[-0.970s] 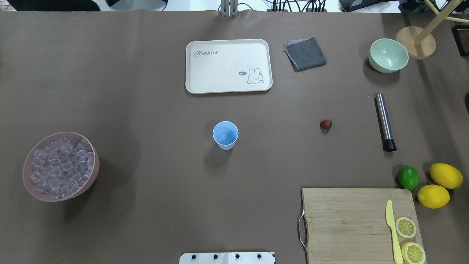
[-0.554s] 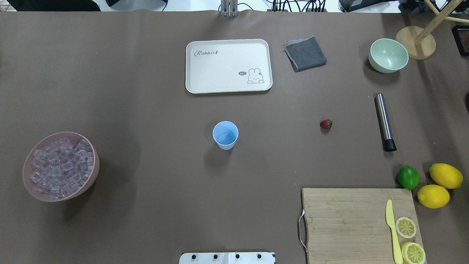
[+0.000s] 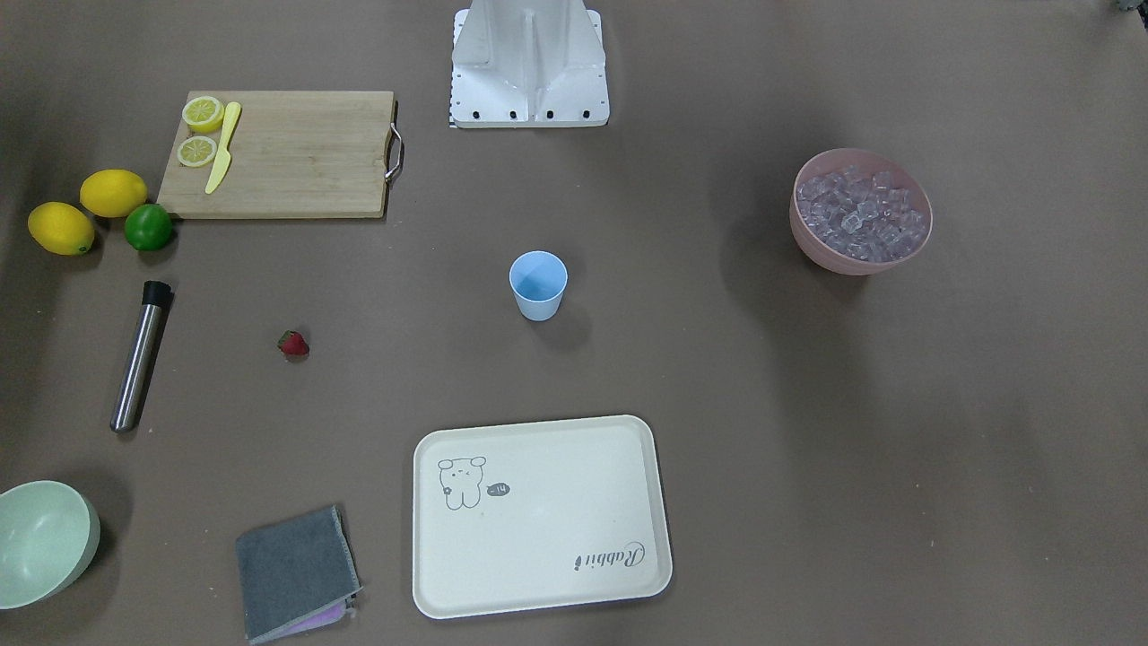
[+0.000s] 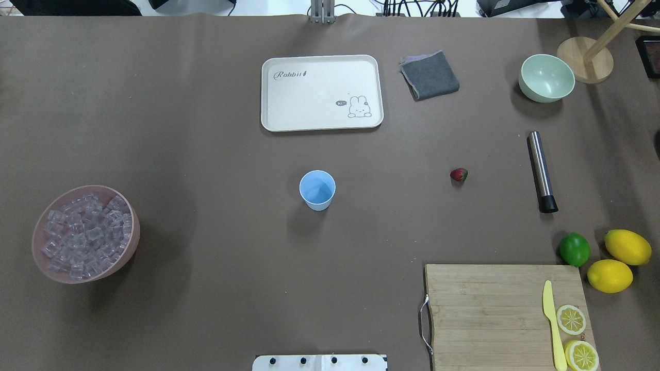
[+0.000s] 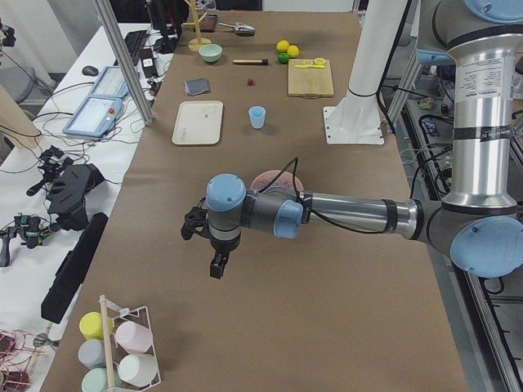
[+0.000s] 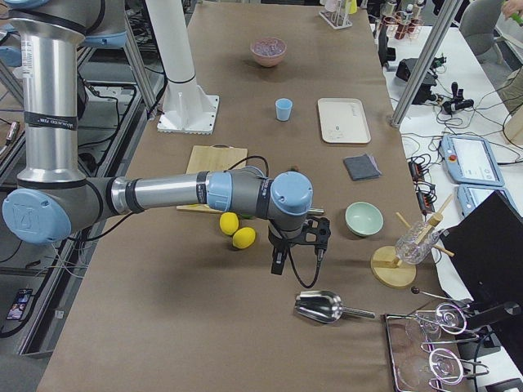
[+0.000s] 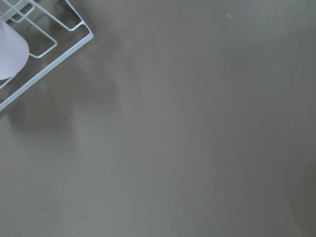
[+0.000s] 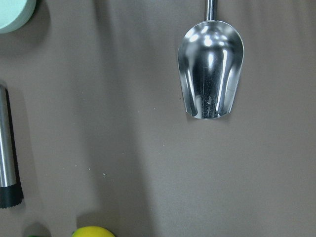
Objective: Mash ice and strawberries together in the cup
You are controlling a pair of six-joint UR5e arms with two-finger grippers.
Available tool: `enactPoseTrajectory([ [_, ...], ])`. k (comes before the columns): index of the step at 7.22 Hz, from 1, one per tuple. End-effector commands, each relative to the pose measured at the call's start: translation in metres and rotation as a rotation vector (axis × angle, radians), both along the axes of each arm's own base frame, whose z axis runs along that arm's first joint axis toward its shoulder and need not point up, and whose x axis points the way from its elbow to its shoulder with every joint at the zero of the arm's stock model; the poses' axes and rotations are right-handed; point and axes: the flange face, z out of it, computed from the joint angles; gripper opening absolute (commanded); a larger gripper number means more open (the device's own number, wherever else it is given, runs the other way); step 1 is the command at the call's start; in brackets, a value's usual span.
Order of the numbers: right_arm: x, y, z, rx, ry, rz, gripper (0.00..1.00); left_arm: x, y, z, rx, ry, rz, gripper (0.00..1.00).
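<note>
Nothing on the bench has shifted in the last second: every object lies where it did. Cup [image 4: 317, 189] stands upright mid-bench, its blue floor bare. Ice [image 4: 85, 234] fills the pink bowl [image 4: 133, 242] to the rim, far off on the robot's left. Strawberry [image 4: 459, 174] lies on the bench between the cup and the steel rod [image 4: 540, 170], touching neither. Green bowl [image 4: 546, 77] holds nothing visible, and the tray [image 4: 322, 93] beyond the cup is bare. On the board [image 4: 490, 314] lie two lemon slices [image 4: 571, 319] and a yellow knife [image 4: 551, 322]; a lime [image 4: 574, 249] and two lemons [image 4: 627, 247] sit just off its corner.

Left jaws hang above bare bench at the left end, past the pink bowl and well apart from the cup; the left wrist view shows only bench and a corner of a wire rack [image 7: 49, 54] with a pale cup on it. Right jaws hang above the bench at the right end, near the lemons and a steel scoop [image 8: 211, 74]. Both show only in the side views, so I cannot tell whether either pair is apart or together; neither touches anything
</note>
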Motion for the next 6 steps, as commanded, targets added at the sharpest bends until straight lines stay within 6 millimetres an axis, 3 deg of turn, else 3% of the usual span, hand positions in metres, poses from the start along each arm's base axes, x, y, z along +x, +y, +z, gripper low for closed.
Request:
enactPoseTrajectory([
  [1,0.000,0.000,0.000,-0.001,0.000,0.000,1.00,0.000,0.000,0.001,0.000,0.000,0.002,0.98],
  [4,0.000,0.000,0.001,-0.003,0.001,0.000,1.00,0.001,-0.003,-0.012,0.068,0.004,0.001,0.98],
  [5,0.000,0.001,0.000,-0.001,0.001,0.000,1.00,0.008,-0.008,-0.030,0.197,0.020,0.016,0.98],
  [6,0.001,0.005,-0.002,0.003,0.003,0.001,1.00,0.010,-0.006,-0.031,0.270,0.026,0.015,0.98],
])
